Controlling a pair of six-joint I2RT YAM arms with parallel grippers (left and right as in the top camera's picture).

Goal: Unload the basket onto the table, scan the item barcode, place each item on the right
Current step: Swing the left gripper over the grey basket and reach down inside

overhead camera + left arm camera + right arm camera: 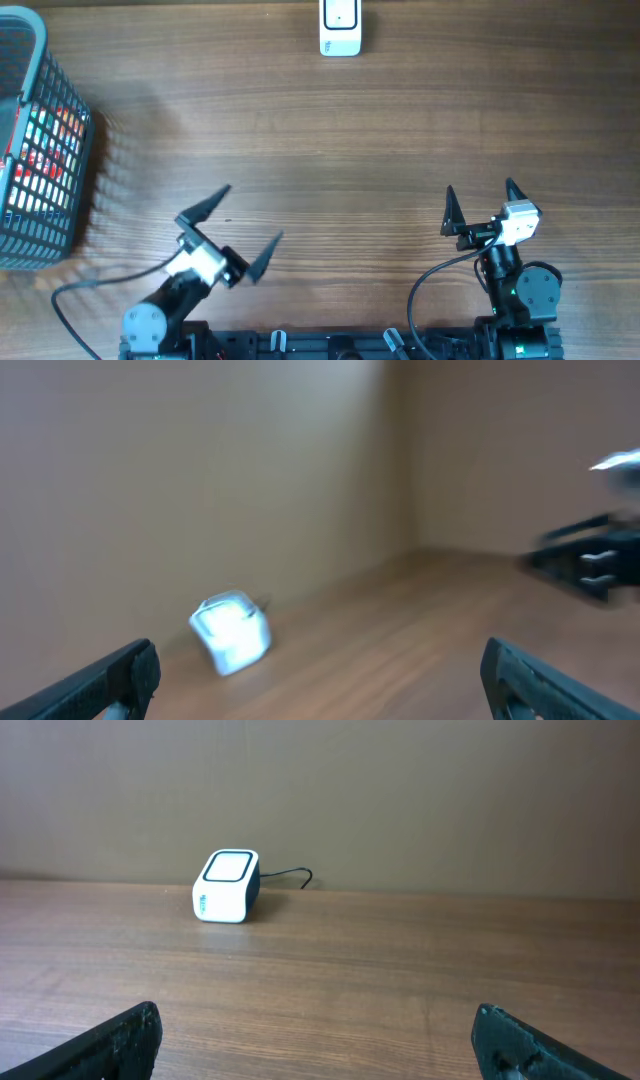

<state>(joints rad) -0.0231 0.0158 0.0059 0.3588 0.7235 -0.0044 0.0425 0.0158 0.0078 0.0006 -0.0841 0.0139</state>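
Both empty, jaws spread fully wide: left claw (252, 212) near-left, angled toward the far right; right claw (480, 187) near-right, pointing straight at the far edge. Neither touches anything. The right arm is still, the left one is moving, and you've got free reach either way.

The barcode scanner (340, 28) sits far-centre on the desk (350, 130), face apparently angled up toward the near side, cable (290, 873) trailing off behind it. My guess is it's placed so either arm can present a code. The right wrist view has it ahead and slightly left. The left wrist view is blurred.

Items to scan are the coloured packs (40, 150) in the wire basket (70, 190) at the left edge, well apart from the scanner. Through the mesh you can't tell pack type or barcode side. Left claw is nearer, so pick with left. Nothing picked yet.
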